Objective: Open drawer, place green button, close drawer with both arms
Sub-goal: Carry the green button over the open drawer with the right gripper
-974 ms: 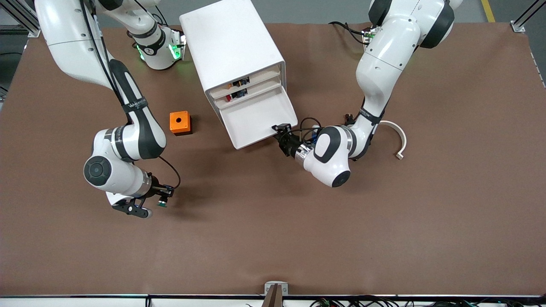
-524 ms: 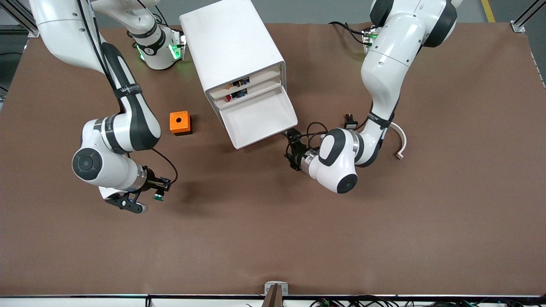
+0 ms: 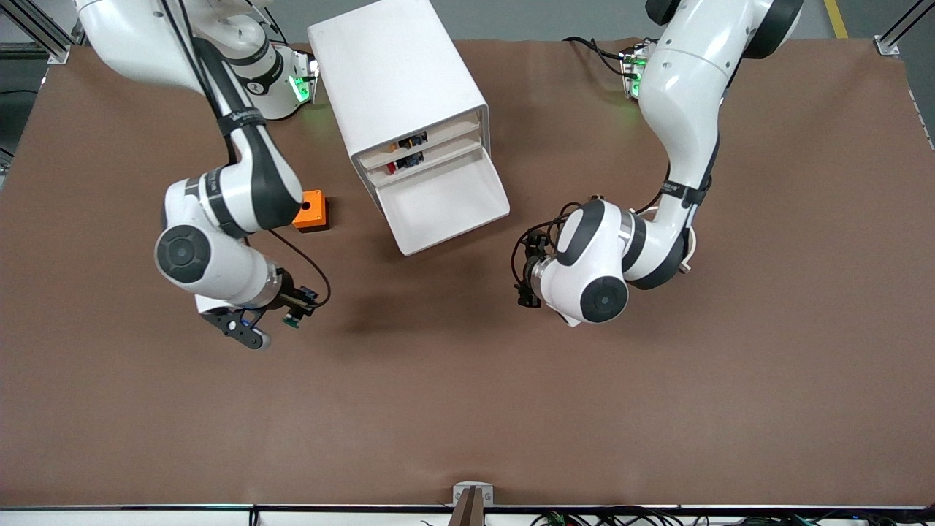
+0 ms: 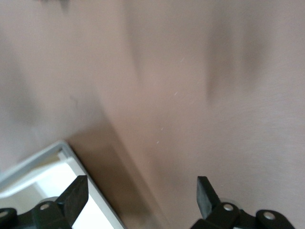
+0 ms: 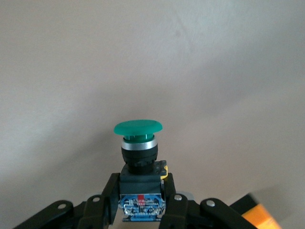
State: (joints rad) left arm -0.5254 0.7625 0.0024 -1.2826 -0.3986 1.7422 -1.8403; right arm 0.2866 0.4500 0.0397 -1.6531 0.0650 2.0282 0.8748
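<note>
right wrist view gives you the button (image 5: 138, 143) best: its round green cap points away from the wrist, the black body and bluish rear sit clamped between the right gripper (image 5: 139, 200) fingers, held up over bare brown table (image 3: 467, 409). from the front you see that same right gripper (image 3: 291, 315) hanging above the table toward the right arm's end, with the green cap just showing at its tip. the orange cube (image 3: 312, 210) rests on the table partly under that arm's forearm, between the gripper and the arm's base. the drawer (image 3: 443, 207), third front of the white cabinet (image 3: 394, 80), stands pulled out and you can see its pale floor bare. your left gripper (image 3: 527, 274) hovers over the table near the drawer's outer corner, clear of it, its fingers (image 4: 206, 194) spread wide with nothing between them; in the left wrist view one corner of the drawer (image 4: 57, 162) shows beside one finger.
</note>
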